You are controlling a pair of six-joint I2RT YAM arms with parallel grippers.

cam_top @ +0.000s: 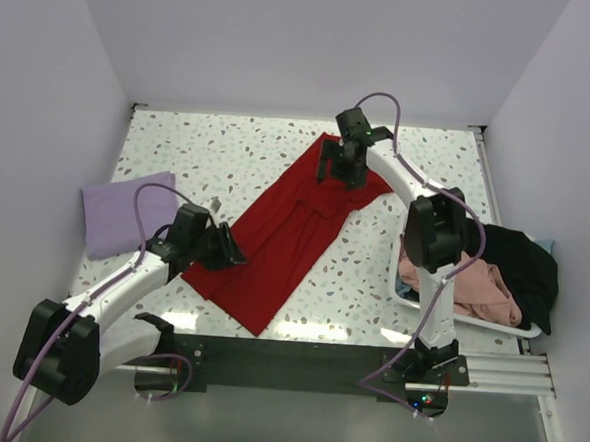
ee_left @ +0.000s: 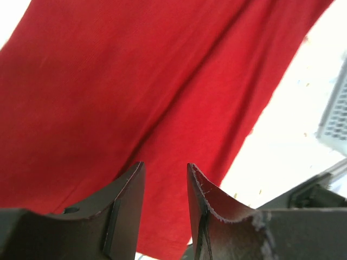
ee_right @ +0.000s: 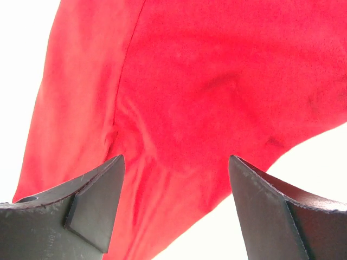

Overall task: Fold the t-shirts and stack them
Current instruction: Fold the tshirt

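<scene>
A large red t-shirt (cam_top: 283, 245) lies spread out diagonally across the speckled table, from far right to near left. My left gripper (cam_top: 231, 249) sits low at the shirt's left edge. In the left wrist view the red t-shirt (ee_left: 135, 81) fills the frame, and the left gripper (ee_left: 166, 163) shows a narrow gap with only cloth seen beyond it. My right gripper (cam_top: 333, 171) hangs over the shirt's far end. In the right wrist view the right gripper (ee_right: 176, 157) is wide open above the red t-shirt (ee_right: 206, 81), holding nothing.
A folded lavender t-shirt (cam_top: 120, 218) lies at the table's left side. At the right a white basket (cam_top: 489, 326) holds a salmon-pink t-shirt (cam_top: 476, 287) and a black t-shirt (cam_top: 518, 260). The basket's mesh wall (ee_left: 336, 116) shows in the left wrist view.
</scene>
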